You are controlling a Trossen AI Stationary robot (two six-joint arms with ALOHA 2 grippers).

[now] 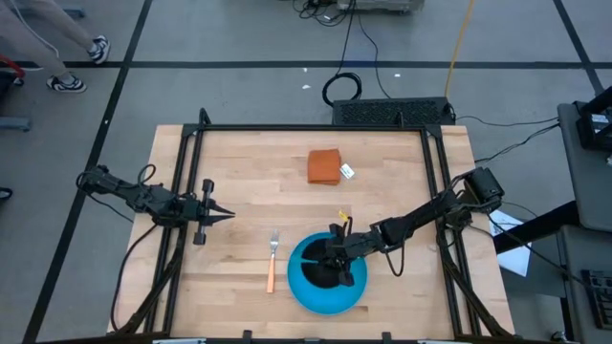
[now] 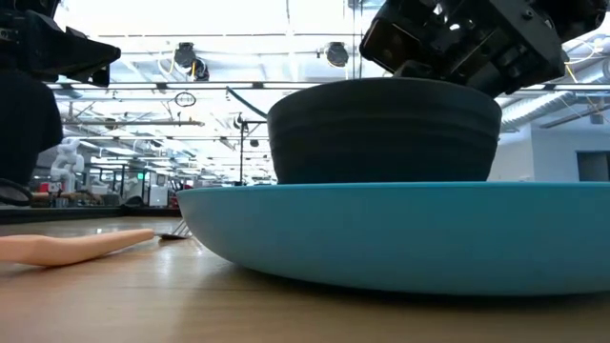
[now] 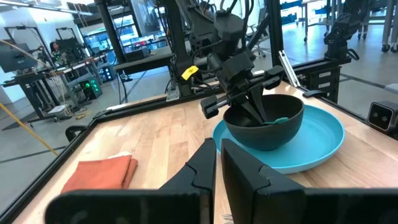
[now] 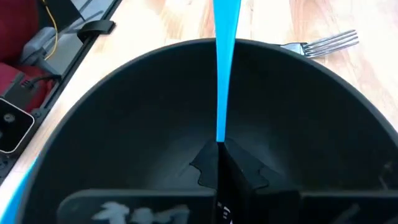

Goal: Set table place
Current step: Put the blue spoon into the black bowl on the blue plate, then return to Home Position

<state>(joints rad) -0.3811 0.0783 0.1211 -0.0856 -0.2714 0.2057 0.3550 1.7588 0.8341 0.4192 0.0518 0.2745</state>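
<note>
Right claw (image 3: 252,102): clenched on your blue-handled spoon (image 4: 224,68), inside black bowl (image 3: 264,121).
Left claw (image 1: 222,215): closed, empty, parked above worktop (image 1: 249,162).
Risk: release carelessly and the spoon tips the bowl.

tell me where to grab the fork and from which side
Judging by its pose, grip the fork by the orange handle near its middle, coming straight down from above. It lies flat on the table, tines pointing away from the near edge, left of the blue plate, with open wood on both sides for the fingers.
</note>
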